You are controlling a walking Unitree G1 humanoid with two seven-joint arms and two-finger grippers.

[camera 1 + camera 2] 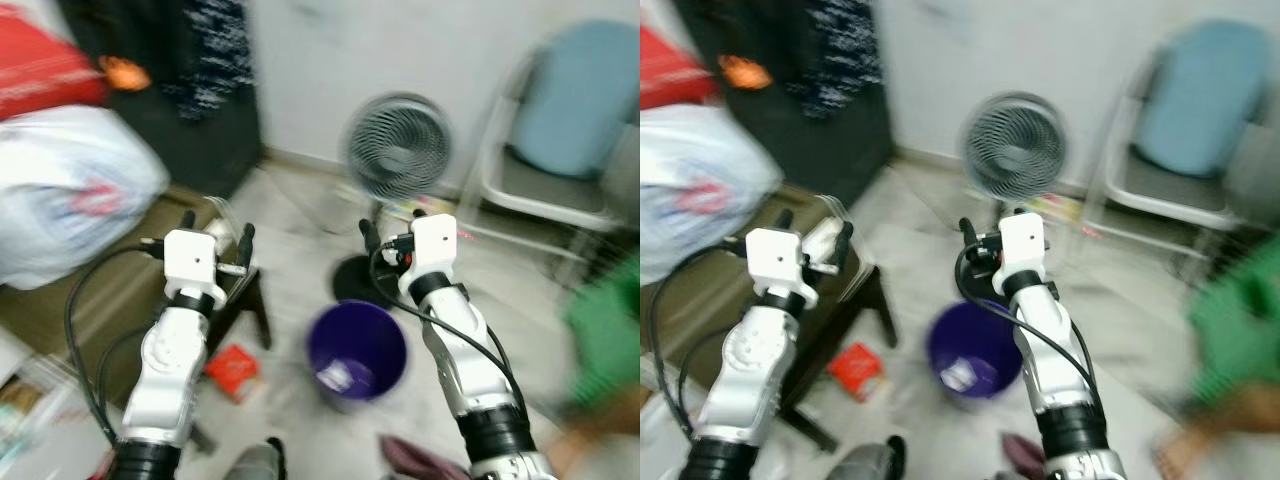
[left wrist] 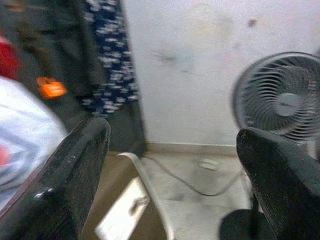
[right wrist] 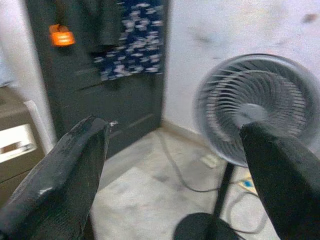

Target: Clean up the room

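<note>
Both my claws, left gripper (image 1: 216, 226) and right gripper (image 1: 392, 226), gape empty; I should steady, then target the red packet (image 1: 233, 369) beside the purple bin (image 1: 357, 352).

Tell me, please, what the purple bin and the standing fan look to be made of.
Purple bin: probably plastic, given its even colour and slight sheen. Fan: a grey grille of thin ribs, metal or plastic; blur leaves it open.

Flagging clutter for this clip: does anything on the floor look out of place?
Yes. A small red packet lies loose on the floor beside the low dark table, left of the purple bin. A dark reddish item also lies on the floor nearer the robot. Blur hides finer detail.
</note>
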